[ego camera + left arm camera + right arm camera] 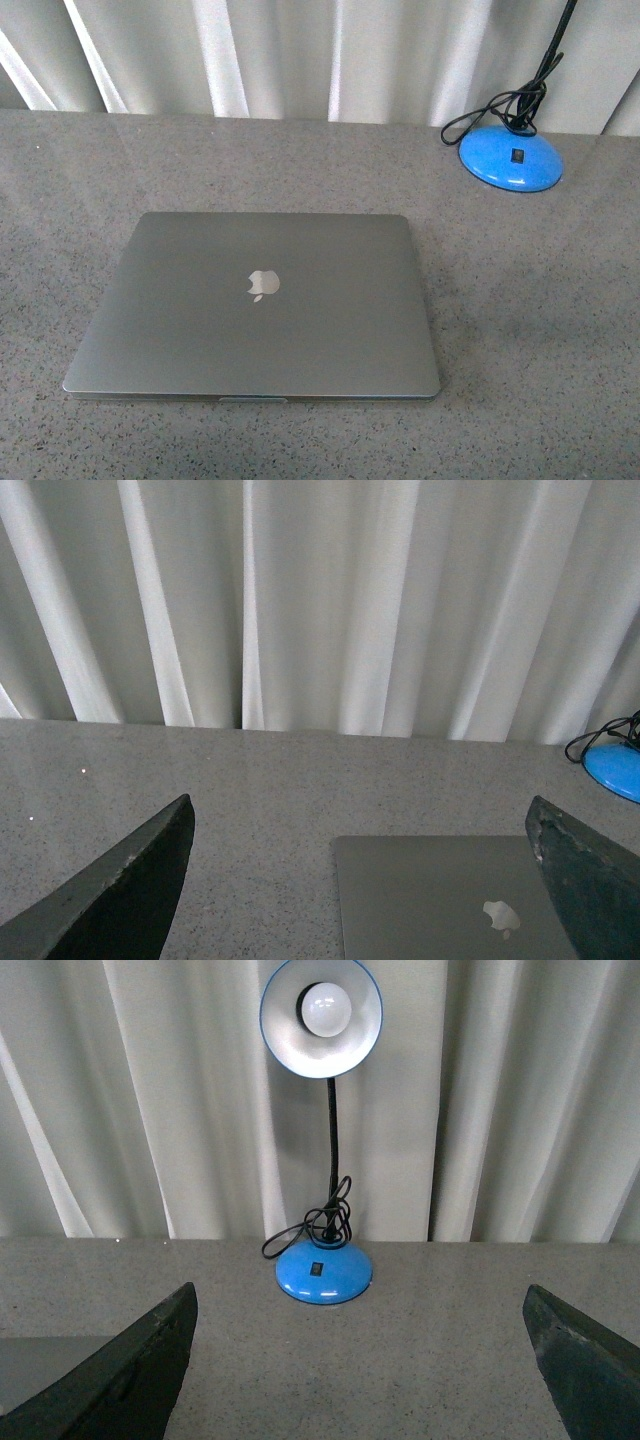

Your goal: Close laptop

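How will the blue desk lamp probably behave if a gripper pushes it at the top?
The lamp looks top-heavy: a wide shade on a thin neck over a small base, so it may tip. The neck looks flexible and could bend first. The loose cord might drag.

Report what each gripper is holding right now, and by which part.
Nothing is held. The left gripper and right gripper are both open and empty. The laptop lies shut on the table, untouched.
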